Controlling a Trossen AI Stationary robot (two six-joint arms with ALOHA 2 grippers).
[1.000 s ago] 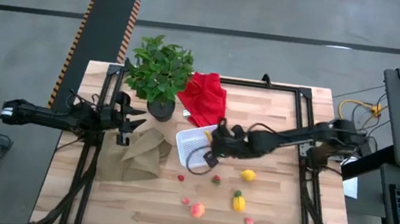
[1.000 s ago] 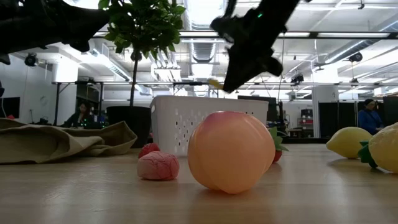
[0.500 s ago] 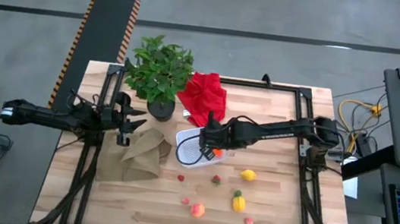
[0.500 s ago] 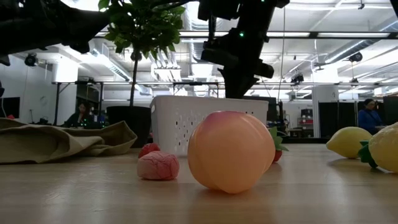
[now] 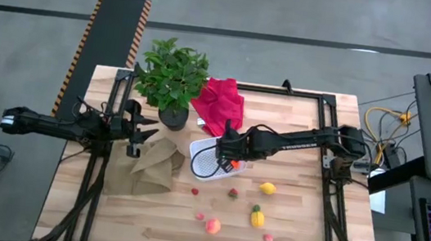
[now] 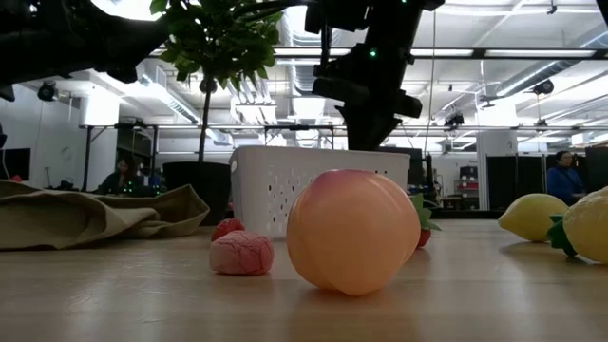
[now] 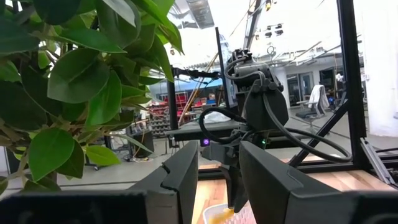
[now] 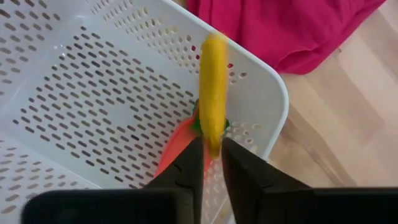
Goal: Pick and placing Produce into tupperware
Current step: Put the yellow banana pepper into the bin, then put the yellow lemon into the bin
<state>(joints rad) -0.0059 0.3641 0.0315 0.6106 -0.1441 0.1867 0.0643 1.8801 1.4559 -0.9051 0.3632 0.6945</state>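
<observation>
The right hand point(image 5: 229, 162) hangs over the near-right corner of the white tupperware point(image 5: 204, 159), fingers point(image 8: 189, 163) opening to let go of a slim yellow piece of produce point(image 8: 212, 93) (a banana-like shape, as far as the wrist view tells). Under it, an orange carrot point(image 8: 176, 150) lies inside the basket against the perforated wall. The tupperware sits mid-bench, just in front of the red cloth point(image 5: 219, 104) and beside the crumpled brown bag point(image 5: 150, 168). The rest of the produce is scattered on the bench point(image 5: 294, 221) nearer the front: a lemon point(image 5: 268, 188), a yellow pepper point(image 5: 257, 218), a peach point(image 5: 212, 225) and small red berries point(image 5: 232, 192). In the low view the peach point(image 6: 352, 231) looms large with the tupperware point(image 6: 275, 185) behind it. Over at the left edge, the left hand point(image 5: 138, 132) waits by the potted plant point(image 5: 170, 78), fingers point(image 7: 181, 177) parted and holding nothing.
</observation>
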